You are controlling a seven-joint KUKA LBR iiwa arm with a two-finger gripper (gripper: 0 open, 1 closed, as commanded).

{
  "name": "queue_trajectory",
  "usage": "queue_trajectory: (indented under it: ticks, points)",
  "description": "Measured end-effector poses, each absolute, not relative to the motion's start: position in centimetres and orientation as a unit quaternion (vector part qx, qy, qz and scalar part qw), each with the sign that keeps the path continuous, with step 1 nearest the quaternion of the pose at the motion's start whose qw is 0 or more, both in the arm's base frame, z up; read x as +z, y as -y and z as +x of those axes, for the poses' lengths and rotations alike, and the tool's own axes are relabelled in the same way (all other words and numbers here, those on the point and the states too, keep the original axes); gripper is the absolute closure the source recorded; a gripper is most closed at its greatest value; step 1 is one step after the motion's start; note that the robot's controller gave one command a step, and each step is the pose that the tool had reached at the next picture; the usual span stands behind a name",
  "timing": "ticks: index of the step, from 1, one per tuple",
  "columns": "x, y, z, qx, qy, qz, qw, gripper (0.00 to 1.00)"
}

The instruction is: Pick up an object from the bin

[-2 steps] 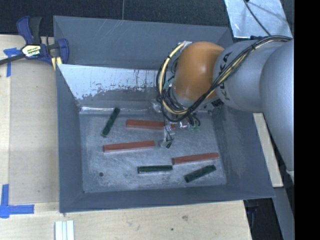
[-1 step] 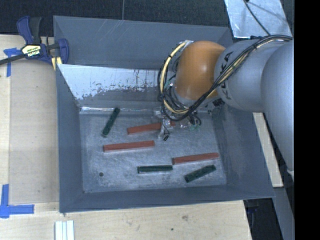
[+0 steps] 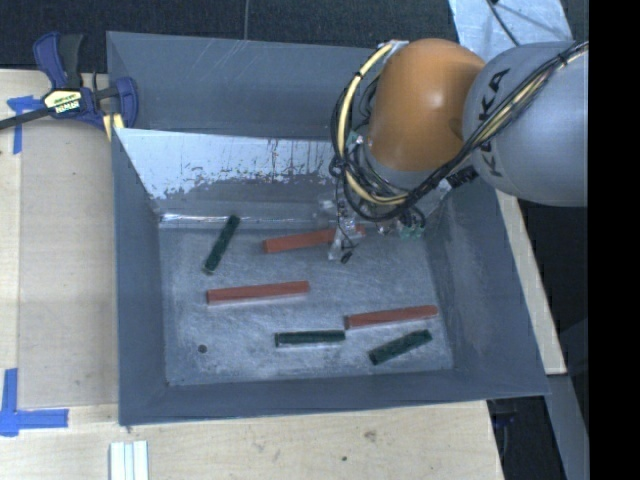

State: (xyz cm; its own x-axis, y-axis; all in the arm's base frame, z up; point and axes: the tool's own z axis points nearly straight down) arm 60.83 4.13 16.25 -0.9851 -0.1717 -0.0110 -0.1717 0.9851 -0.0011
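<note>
A red-brown bar (image 3: 297, 243) is seen lying flat near the back of the bin's floor, roughly level and slightly right of the middle. The gripper (image 3: 344, 251) is lowered at the bar's right end, just beside or touching it; which of the two cannot be made out. Whether the fingers are apart or together cannot be told, and nothing is seen between them. Above the gripper, the arm's orange cover (image 3: 420, 103) and looped cables (image 3: 350, 118) are carried in from the right.

A dark green stick (image 3: 220, 244) is laid tilted to the left of the bar, well apart from it. A longer red-brown bar (image 3: 258, 293) is found nearer the middle, and a third red-brown bar (image 3: 391, 317) lies to the right. Two more dark green sticks, one level (image 3: 310, 338) and one tilted (image 3: 400, 347), are set near the front wall of the grey bin (image 3: 140, 298).
</note>
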Motion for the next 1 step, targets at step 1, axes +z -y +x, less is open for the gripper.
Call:
queue_trajectory:
  ticks: [1]
  points:
    - [30.53, -3.05, 60.91, -0.001, -0.995, -0.102, 0.007, 1.00]
